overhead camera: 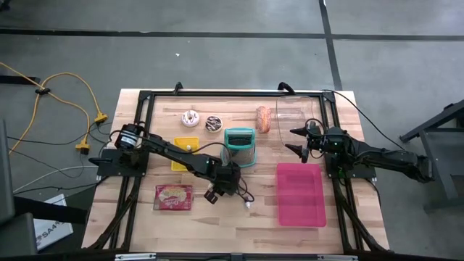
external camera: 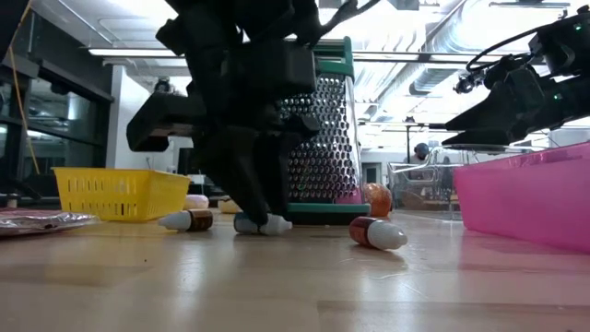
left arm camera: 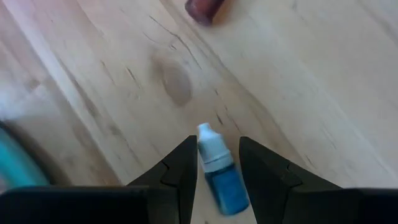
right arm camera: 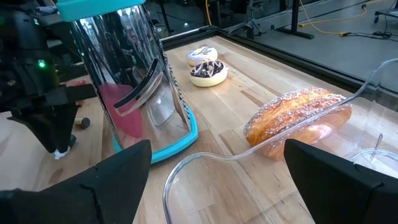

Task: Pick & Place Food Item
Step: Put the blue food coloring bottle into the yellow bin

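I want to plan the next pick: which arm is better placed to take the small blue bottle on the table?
Left. The left gripper is down at the table with the blue bottle between its fingers. The right gripper waits open by the pink tray, far from the bottle.

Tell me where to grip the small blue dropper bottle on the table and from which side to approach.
Grip the blue dropper bottle across its blue body, from above: it lies flat on the table, white cap pointing away, so the narrow sides are exposed. The left gripper already straddles it.
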{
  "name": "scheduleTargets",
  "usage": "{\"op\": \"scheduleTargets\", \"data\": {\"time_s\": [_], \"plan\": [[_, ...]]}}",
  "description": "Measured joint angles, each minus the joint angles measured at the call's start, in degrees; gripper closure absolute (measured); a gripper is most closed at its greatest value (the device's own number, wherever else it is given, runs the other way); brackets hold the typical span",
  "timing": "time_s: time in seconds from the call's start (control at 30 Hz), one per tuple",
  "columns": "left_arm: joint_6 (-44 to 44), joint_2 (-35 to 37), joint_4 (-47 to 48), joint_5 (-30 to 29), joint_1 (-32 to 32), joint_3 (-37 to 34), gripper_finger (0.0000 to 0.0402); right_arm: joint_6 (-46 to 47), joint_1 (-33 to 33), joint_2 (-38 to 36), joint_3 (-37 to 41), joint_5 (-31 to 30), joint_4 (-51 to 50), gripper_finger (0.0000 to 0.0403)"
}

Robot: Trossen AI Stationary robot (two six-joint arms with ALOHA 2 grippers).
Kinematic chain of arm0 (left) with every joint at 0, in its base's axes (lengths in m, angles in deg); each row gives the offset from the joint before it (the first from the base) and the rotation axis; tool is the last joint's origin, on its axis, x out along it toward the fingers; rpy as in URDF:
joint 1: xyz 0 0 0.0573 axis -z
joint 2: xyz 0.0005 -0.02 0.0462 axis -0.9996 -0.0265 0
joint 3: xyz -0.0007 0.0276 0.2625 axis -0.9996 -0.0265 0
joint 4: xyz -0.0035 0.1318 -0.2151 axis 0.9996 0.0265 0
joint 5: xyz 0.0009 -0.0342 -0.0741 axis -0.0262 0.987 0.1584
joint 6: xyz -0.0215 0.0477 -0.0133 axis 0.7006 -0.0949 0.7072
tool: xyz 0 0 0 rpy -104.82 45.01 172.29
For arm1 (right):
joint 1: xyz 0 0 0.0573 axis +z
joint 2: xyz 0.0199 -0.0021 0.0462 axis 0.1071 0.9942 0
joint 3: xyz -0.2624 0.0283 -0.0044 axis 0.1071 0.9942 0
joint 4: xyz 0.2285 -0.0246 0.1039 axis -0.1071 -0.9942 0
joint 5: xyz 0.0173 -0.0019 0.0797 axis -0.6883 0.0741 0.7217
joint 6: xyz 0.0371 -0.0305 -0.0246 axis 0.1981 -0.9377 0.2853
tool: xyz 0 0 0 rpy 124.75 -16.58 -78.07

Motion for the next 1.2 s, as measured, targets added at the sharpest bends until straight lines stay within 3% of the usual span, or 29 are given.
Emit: {"op": "scheduleTargets", "data": {"time_s": [0.87,1.2], "plan": [[3.5,-0.47,1.69,0.13,-0.65,-0.04,0.0289,0.0,0.0,-0.02,-0.02,0.0,0.02,0.0046],[3.66,-0.47,1.89,0.25,-0.65,-0.04,0.0317,0.0,0.0,-0.02,0.0,0.0,0.02,0.0046]]}}
